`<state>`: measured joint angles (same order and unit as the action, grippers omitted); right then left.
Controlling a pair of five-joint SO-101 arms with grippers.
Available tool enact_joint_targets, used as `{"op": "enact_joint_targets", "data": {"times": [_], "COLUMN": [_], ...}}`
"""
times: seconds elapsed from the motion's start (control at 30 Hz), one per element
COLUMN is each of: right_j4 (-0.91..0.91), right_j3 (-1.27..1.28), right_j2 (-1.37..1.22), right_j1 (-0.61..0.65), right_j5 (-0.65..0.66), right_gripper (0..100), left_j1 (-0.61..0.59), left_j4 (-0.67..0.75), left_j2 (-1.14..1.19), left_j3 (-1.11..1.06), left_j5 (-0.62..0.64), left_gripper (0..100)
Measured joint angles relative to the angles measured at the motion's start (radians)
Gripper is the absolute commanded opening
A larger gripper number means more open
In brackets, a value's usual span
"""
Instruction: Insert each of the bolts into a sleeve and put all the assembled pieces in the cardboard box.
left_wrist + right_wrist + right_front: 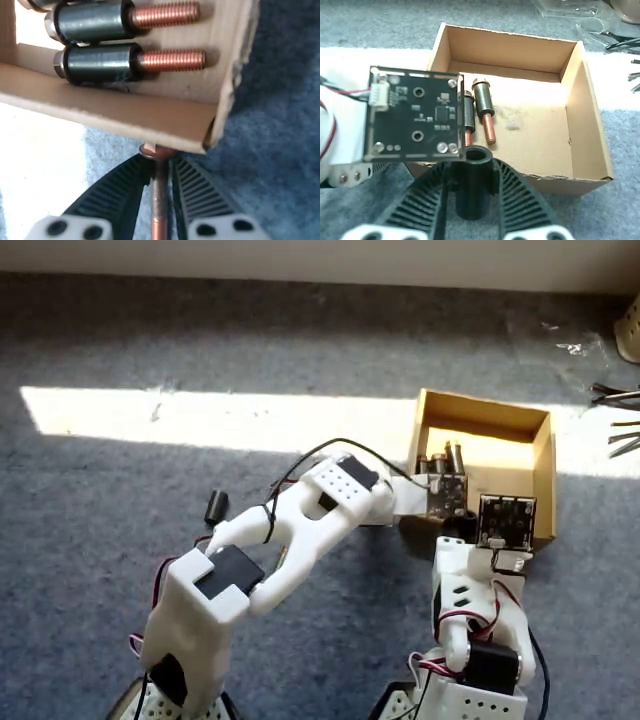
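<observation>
**Left wrist view: bolt pinched at box edge, mating looks risky**

The left gripper (159, 165) is closed narrow on a copper bolt (160, 200), which lies along the fingers. What looks like its head sits just outside the cardboard box (125, 112), near the corner of the box's near wall. Inside the box, against that wall, lie at least two assembled pieces (100, 62).

The right gripper (470, 170) clamps a black sleeve (471, 190) upright, also just outside the near wall, bore facing up.

Risks, as I judge them:
- The head seems to lead, w/ the threaded end pointing back toward the wrist. If so, the bolt can't enter the bore w/o re-gripping.
- The bolt is thin and smooth between ribbed pads, so a nudge vs. the cardboard rim could twist it or push it out.
- The head could slide over the wall and drop the bolt into the box unassembled.
- The left arm's camera board (415, 115) hangs betw. the sleeve and the box, blocking part of the right wrist view, so alignment is hard to check.
- A spare sleeve (216, 506) lies on the carpet (100, 560), well apart from the box, and could be forgotten.
</observation>
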<state>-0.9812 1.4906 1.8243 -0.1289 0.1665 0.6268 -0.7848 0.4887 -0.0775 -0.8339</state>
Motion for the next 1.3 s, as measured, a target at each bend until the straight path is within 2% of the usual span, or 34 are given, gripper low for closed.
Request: {"op": "enact_joint_targets", "data": {"times": [0.4, 0.73, 0.8, 1.17, 1.3], "right_j4": [0.000, 0.000, 0.000, 0.000, 0.003], "right_j3": [0.000, 0.000, 0.000, 0.000, 0.000], "right_j2": [0.000, 0.000, 0.000, 0.000, 0.000], "right_j1": [0.000, 0.000, 0.028, 0.230, 0.344], "right_j5": [0.000, 0.000, 0.000, 0.000, 0.000], "right_gripper": [0.5, 0.5, 0.5, 0.5, 0.5], "left_j1": [-0.046, -0.149, -0.173, -0.344, -0.379], "left_j4": [0.002, 0.002, 0.002, 0.002, 0.002], "left_j2": [-0.055, -0.407, -0.477, -0.781, -0.879], "left_j3": [-0.003, -0.120, -0.137, -0.198, -0.270], "left_j5": [0.000, 0.009, 0.074, 0.620, 0.683], "left_gripper": [1, 1, 1, 1, 1]}}
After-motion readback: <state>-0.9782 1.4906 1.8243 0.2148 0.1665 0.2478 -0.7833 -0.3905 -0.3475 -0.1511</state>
